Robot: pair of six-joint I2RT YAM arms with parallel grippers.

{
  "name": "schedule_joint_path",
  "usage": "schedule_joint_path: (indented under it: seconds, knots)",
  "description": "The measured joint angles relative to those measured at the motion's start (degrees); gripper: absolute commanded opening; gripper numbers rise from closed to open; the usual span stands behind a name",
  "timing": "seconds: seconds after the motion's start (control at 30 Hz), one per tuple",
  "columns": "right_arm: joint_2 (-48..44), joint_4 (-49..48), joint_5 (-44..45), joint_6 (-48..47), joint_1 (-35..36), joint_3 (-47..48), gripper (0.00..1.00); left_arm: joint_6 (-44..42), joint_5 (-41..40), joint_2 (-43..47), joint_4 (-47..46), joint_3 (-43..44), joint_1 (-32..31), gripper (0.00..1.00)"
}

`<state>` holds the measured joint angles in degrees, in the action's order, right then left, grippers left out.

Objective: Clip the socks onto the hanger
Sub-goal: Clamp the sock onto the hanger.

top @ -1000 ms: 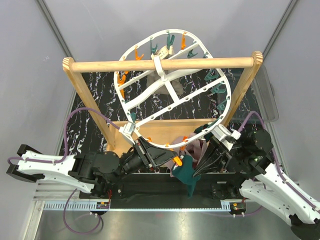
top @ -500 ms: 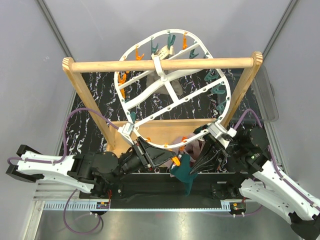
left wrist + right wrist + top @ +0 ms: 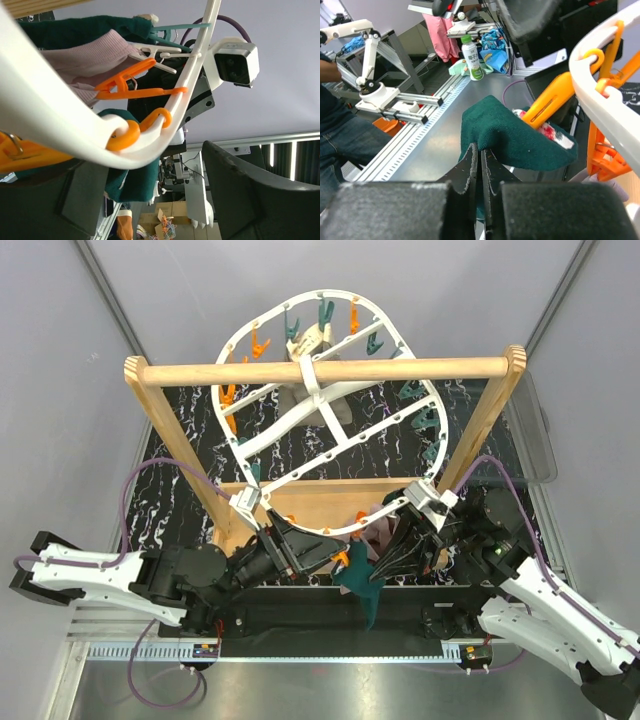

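Hanger (image 3: 312, 380) swung back; left pincer (image 3: 156, 167) gapes, right pincer (image 3: 481, 152) pinches limp teal sock (image 3: 515, 135).

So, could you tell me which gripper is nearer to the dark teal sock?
Right. The right gripper is shut on the edge of the dark teal sock. The left gripper stands open around the rim of the hanger, with the sock hanging close beside it.

In the top view, the hanger (image 3: 337, 425) rim covers part of the left claw (image 3: 325, 548) and a strip of the pink sock (image 3: 382, 528). At lower middle of the right wrist view, the right claw (image 3: 481, 150) hides the pinched edge of the teal sock (image 3: 515, 135). The hanger runs off the right edge.
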<state>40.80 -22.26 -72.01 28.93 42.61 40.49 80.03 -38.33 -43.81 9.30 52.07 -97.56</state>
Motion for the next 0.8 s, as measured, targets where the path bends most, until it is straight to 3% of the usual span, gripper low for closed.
schedule_joint_path:
  seconds: [0.13, 0.27, 0.37, 0.6, 0.8]
  knots:
    - [0.1, 3.0, 1.8, -1.9, 0.0, -0.5, 0.27, 0.5, -0.3, 1.5, -0.1, -1.7, 0.0, 0.88]
    - [0.6, 5.1, 3.2, -3.7, 0.0, -0.8, 0.36, 2.5, -0.7, 3.1, 0.5, -3.6, 0.0, 0.91]
    - [1.3, 6.4, 4.5, -4.9, 0.0, -1.0, 0.50, 4.2, -0.8, 4.5, 1.4, -5.4, 0.0, 0.95]
    - [2.9, 8.7, 7.0, -6.7, 0.1, -2.1, 0.72, 7.2, -1.1, 8.6, 5.3, -9.6, 0.0, 0.99]
    - [2.6, 11.7, 9.3, -8.2, 0.1, -2.4, 0.82, 4.7, -1.0, 11.4, 8.2, -10.5, 0.0, 0.99]
